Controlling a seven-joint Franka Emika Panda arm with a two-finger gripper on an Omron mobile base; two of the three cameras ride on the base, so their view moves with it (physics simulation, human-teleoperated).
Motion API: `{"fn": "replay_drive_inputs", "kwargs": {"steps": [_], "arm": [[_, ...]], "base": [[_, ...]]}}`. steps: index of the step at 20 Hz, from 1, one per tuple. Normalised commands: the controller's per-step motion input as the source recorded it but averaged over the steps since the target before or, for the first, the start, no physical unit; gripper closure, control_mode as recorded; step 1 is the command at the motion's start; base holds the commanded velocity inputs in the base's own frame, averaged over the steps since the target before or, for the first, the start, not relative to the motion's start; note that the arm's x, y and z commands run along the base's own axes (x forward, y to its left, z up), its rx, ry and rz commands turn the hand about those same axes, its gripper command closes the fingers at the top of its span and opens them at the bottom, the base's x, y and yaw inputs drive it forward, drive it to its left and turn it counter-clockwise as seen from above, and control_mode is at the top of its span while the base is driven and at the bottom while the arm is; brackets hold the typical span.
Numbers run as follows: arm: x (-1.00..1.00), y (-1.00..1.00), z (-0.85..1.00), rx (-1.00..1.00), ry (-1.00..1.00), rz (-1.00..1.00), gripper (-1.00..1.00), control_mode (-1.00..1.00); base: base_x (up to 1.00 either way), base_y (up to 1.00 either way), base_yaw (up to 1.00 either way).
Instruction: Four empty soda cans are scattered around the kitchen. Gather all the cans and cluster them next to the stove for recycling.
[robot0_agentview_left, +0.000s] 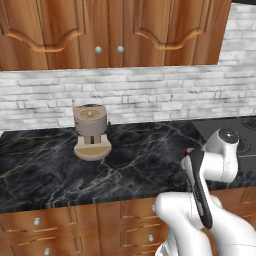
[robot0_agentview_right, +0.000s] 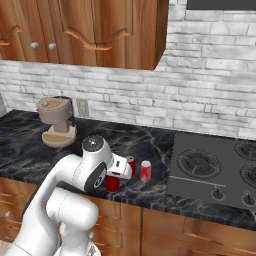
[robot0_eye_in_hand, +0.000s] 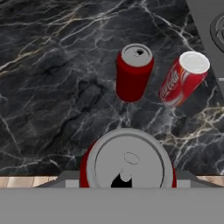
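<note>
My gripper (robot0_agentview_right: 114, 178) is shut on a red soda can (robot0_agentview_right: 112, 183) near the counter's front edge. In the hand view that can's silvery top (robot0_eye_in_hand: 127, 162) sits between my fingertips, close to the camera. Just beyond it, two more soda cans stand upright on the black marble: a plain red one (robot0_eye_in_hand: 134, 72) (robot0_agentview_right: 131, 164) and one with white lettering (robot0_eye_in_hand: 183, 79) (robot0_agentview_right: 145, 171). Both are a short way left of the stove (robot0_agentview_right: 215, 167), whose grey-black edge shows at the top right of the hand view (robot0_eye_in_hand: 210, 26). I cannot tell whether the held can touches the counter.
A beige round coffee machine (robot0_agentview_left: 90, 132) (robot0_agentview_right: 57, 123) stands at the back of the counter, to the left. Brown wall cabinets (robot0_agentview_left: 110, 30) hang above the brick wall. The counter's front edge (robot0_eye_in_hand: 26, 174) lies right beside the held can, with plank floor below.
</note>
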Motion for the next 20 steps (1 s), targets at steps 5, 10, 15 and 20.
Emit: {"fn": "replay_drive_inputs", "kwargs": {"steps": [5, 10, 15, 20], "arm": [[0.09, -0.05, -0.2, 0.0, -0.05, 0.0, 1.0, -1.0], [0.14, -0.01, -0.24, -0.01, -0.04, 0.0, 1.0, -1.0], [0.12, 0.02, -0.34, -0.01, 0.0, 0.0, 1.0, -1.0], [0.0, 0.2, -0.57, 0.0, 0.0, 0.0, 1.0, -1.0]], "base": [[0.0, 0.0, 0.0], [0.0, 0.0, 0.0], [0.0, 0.0, 0.0], [0.0, 0.0, 0.0]]}}
